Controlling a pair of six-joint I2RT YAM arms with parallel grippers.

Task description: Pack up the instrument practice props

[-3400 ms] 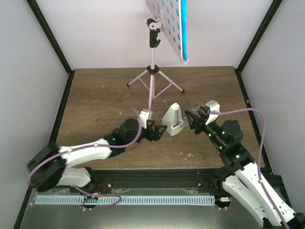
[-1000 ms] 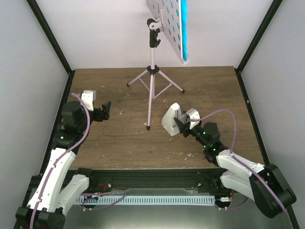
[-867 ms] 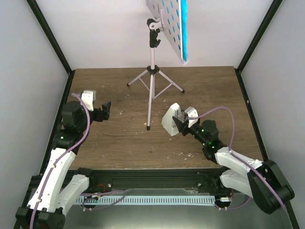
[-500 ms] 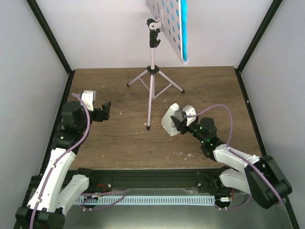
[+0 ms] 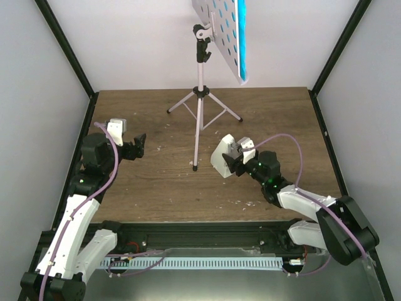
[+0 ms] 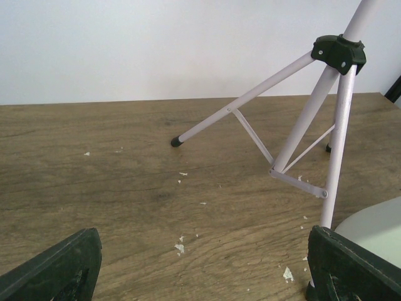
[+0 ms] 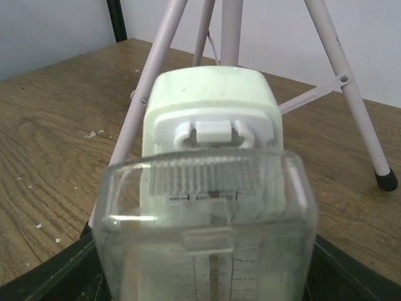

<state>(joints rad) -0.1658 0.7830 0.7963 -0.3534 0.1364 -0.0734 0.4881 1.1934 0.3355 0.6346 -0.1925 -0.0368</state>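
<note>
The pale pink music stand (image 5: 200, 94) stands on its tripod at the back middle, its perforated desk (image 5: 216, 28) up high with the teal booklet (image 5: 240, 37) on it. The white pyramid metronome (image 5: 222, 157) stands right of the stand's near leg. My right gripper (image 5: 233, 163) is open, its fingers on either side of the metronome (image 7: 210, 188), which fills the right wrist view. My left gripper (image 5: 138, 146) is open and empty at the left. In the left wrist view it (image 6: 200, 266) faces the tripod legs (image 6: 341, 125).
The wooden table (image 5: 138, 119) carries small white flakes (image 6: 180, 248). Black frame posts (image 5: 329, 56) and white walls close in the sides and back. The stand's legs (image 7: 357, 100) spread just behind the metronome.
My left arm has drawn back from the metronome to the left side and stays there. My right gripper has lowered and pushed forward until the metronome sits between its fingers.
</note>
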